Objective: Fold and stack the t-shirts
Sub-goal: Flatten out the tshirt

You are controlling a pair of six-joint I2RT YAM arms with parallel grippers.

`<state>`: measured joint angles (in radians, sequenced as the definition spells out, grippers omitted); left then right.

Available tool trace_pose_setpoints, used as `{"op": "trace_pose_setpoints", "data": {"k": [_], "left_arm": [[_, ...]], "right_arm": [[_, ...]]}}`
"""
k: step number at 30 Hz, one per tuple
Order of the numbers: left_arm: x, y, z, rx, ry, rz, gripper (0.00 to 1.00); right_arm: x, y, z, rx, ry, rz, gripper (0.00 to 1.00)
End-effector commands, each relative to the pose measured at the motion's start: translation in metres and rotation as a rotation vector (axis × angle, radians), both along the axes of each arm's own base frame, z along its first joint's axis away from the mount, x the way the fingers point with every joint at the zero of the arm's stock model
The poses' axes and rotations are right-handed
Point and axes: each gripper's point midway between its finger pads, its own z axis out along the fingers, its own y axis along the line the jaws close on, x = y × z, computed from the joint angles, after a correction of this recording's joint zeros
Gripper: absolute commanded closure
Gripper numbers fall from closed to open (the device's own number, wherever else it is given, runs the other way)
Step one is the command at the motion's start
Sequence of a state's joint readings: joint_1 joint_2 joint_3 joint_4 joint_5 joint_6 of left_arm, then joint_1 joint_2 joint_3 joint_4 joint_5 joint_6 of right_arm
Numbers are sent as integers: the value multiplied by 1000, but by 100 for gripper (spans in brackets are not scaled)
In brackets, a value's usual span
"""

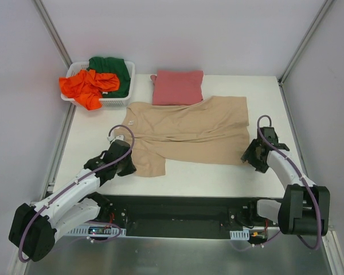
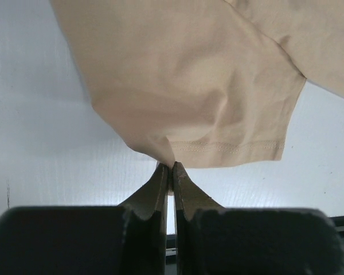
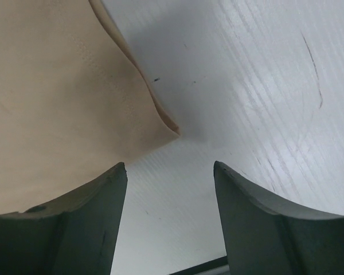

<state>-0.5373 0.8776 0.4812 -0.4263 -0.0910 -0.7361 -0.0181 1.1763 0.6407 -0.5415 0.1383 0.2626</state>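
While the left gripper [image 2: 172, 167] pinches the tan t-shirt [image 2: 183, 86], the right gripper [image 3: 169, 166] gapes — empty.

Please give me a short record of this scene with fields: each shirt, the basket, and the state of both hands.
tan shirt: spread out on the table, not yet folded
pinkish-red shirt: folded, at the tan shirt's far edge
orange shirt: crumpled, hanging over the rim of the basket
dark green shirt: crumpled in the basket
left hand: shut on the tan shirt's sleeve hem
right hand: open at the tan shirt's corner, gripping nothing
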Motion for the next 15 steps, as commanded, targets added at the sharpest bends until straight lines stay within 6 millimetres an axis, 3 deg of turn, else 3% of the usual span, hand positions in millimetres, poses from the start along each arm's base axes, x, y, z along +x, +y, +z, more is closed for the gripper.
{"op": "trace_pose_setpoints", "data": {"k": [1, 5, 15], "left_arm": [[4, 3, 0, 24, -40, -11, 100], [5, 4, 0, 28, -42, -7, 100], [5, 8, -1, 43, -46, 4, 100]], "right_arm": [[12, -4, -3, -6, -19, -34, 37], [14, -1, -12, 7, -2, -36, 38], [12, 6, -32, 46, 46, -35, 51]]}}
